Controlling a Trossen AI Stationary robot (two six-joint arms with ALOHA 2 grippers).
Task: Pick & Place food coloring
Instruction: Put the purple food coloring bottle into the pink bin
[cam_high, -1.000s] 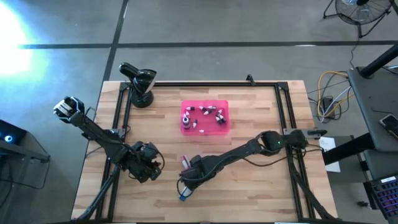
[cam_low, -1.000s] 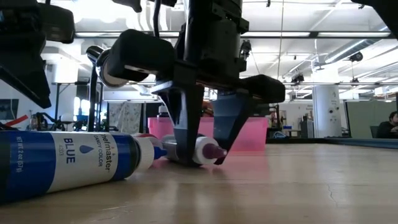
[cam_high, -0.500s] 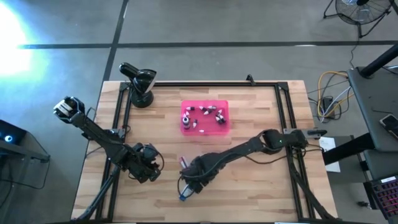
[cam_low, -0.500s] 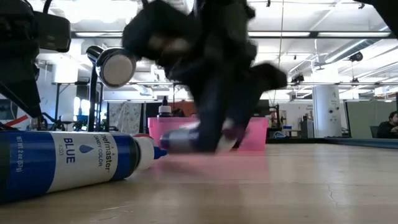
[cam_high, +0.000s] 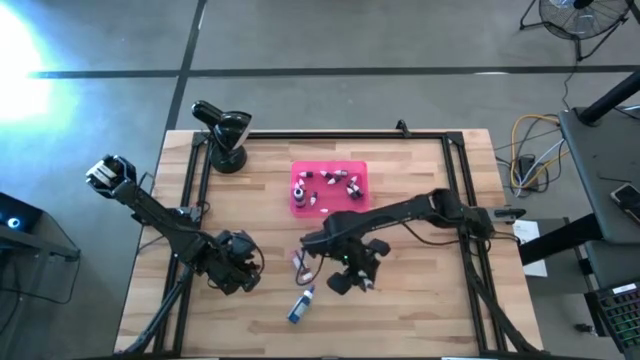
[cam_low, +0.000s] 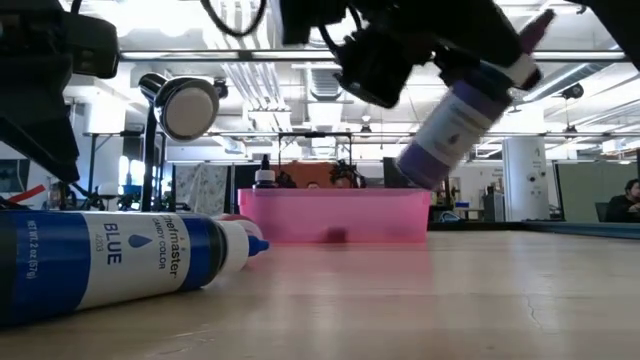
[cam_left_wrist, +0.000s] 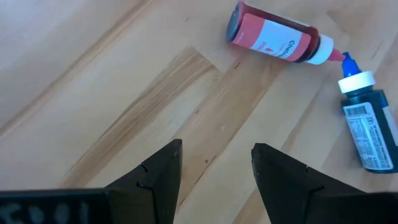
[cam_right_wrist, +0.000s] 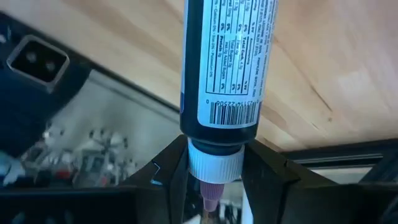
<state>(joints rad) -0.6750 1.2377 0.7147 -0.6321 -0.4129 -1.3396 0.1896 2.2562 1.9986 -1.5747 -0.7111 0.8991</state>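
Got my right gripper (cam_right_wrist: 208, 171) fingers clamped on the purple bottle (cam_low: 470, 110), left gripper (cam_left_wrist: 214, 168) fingers open, so I'd swing slowly over the pink tray (cam_high: 358, 209).

**Wood, plastic and matt black fittings**

We see a worktop (cam_high: 420, 310) of pale wood, smooth, with visible grain and a soft sheen. The pink tray (cam_low: 335, 215) looks like translucent plastic. The purple bottle (cam_low: 462, 125) held in the right pincer (cam_right_wrist: 208, 177) is glossy plastic with a printed paper label and a ribbed white cap. The blue bottle (cam_low: 110, 260) and the red bottle (cam_left_wrist: 277, 42) are glossy plastic too. The left pincer (cam_left_wrist: 214, 177) fingers look matt black.
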